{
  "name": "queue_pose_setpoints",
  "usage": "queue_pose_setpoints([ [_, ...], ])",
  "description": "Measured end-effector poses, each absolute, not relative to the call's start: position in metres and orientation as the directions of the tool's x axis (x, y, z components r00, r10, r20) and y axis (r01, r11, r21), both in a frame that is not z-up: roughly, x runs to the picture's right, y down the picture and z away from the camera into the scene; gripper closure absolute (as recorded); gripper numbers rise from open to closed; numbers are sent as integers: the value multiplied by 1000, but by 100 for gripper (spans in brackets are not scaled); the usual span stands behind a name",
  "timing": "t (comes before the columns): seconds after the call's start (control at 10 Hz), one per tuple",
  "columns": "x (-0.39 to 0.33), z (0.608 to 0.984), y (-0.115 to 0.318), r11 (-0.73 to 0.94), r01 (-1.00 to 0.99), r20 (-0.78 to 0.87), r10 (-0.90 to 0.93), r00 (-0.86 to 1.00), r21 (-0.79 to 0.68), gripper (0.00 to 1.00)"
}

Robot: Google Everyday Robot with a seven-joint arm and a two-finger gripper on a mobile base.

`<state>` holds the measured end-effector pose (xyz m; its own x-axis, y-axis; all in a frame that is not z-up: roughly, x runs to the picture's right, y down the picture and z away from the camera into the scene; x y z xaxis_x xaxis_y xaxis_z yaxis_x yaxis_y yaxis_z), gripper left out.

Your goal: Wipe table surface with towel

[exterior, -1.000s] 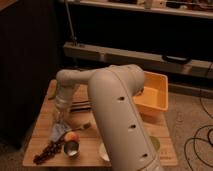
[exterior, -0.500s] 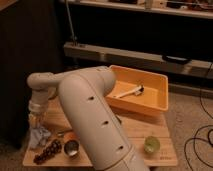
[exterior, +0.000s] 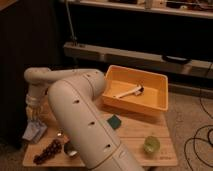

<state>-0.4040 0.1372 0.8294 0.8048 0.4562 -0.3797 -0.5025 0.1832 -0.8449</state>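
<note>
My gripper [exterior: 34, 115] points down over the left edge of the wooden table [exterior: 135, 132]. It is shut on the top of a crumpled blue-grey towel [exterior: 35, 132], which hangs from it and rests on the table's left edge. My thick white arm [exterior: 82, 115] runs from the lower middle of the view up and left to the gripper. It hides much of the table's middle.
An orange bin [exterior: 155, 102] with a white brush [exterior: 129, 92] stands at the back right. A dark green sponge [exterior: 115, 121] lies mid-table, a green cup [exterior: 151, 145] at front right. A grape bunch [exterior: 47, 151] and a metal cup [exterior: 70, 149] are at front left.
My arm has swung left across the table, carrying the towel from the front-left middle to the left edge. The bin and green cup have come out from behind the arm.
</note>
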Motion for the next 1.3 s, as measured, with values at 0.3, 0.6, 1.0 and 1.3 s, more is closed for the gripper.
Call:
queue_pose_setpoints([
  [0.3,-375,879,110,133,-585,-463,482,744,-800,100],
  [0.6,-340,899,102,87,-629,-515,495,700,-772,100],
  [1.0,-273,889,123,46,-640,-542,485,686,-767,100],
  [1.3,-251,866,144,28,-611,-528,474,705,-791,100],
])
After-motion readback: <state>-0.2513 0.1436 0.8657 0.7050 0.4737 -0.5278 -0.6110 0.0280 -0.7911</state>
